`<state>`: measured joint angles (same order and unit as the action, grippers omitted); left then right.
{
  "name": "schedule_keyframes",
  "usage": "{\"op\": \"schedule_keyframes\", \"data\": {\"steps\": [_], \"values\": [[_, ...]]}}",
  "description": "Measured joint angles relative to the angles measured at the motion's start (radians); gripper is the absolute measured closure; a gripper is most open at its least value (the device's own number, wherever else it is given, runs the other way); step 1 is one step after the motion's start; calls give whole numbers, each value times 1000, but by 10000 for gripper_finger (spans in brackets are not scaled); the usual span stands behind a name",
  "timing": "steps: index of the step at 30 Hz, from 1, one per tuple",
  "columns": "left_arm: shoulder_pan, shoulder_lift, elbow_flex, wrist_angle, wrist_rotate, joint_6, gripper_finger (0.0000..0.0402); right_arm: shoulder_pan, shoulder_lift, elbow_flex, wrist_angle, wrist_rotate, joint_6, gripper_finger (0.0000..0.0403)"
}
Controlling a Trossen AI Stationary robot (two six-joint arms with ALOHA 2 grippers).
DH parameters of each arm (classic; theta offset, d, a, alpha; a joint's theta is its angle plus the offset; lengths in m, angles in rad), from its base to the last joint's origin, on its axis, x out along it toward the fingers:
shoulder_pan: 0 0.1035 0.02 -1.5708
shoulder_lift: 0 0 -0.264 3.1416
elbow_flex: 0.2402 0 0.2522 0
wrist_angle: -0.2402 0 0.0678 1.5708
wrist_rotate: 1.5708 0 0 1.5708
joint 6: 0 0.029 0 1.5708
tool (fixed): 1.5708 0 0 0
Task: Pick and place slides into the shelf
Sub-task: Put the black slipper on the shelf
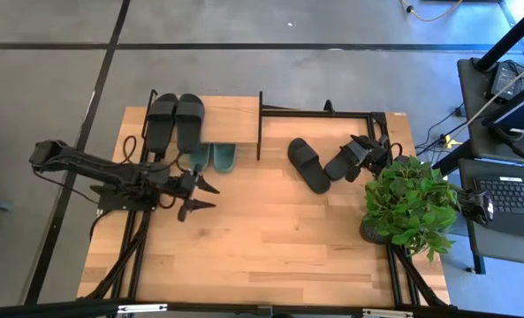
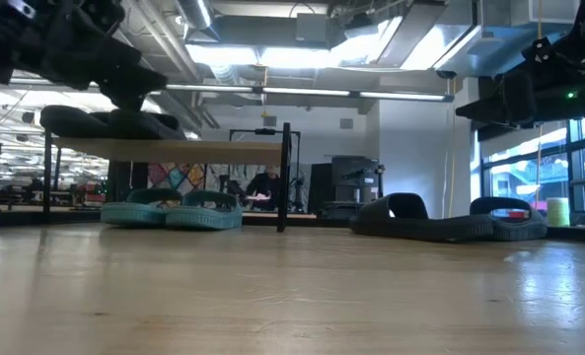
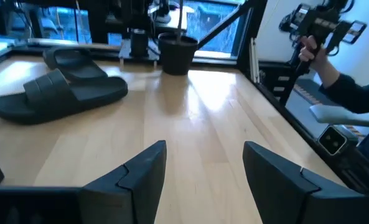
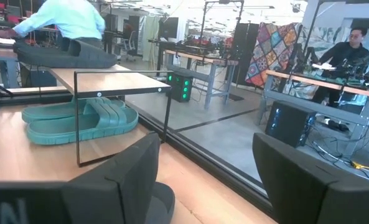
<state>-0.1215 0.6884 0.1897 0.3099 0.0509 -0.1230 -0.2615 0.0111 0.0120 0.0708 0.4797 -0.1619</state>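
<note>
Left claw wide – empty | right claw wide – over black slide

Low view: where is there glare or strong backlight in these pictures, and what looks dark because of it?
Low view: bright ceiling lights behind leave the shelf and the black slides as dark shapes. Left wrist view: window light makes a pale sheen on the table. High view: evenly lit.

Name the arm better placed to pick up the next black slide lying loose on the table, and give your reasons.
Right. The right gripper is open directly over one loose black slide, with the other loose slide beside it. The left gripper, also open, is in front of the shelf, farther from both.
</note>
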Motion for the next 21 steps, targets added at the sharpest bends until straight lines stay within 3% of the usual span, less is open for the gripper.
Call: {"op": "schedule_keyframes", "data": {"steps": [12, 21], "values": [[-37, -281, -151, 53, 75, -5, 196, 1, 15, 0, 1, -92, -35, 146], [-62, -366, -181, -8, 71, -27, 196, 6, 166, 26, 101, -171, -112, 146]]}}
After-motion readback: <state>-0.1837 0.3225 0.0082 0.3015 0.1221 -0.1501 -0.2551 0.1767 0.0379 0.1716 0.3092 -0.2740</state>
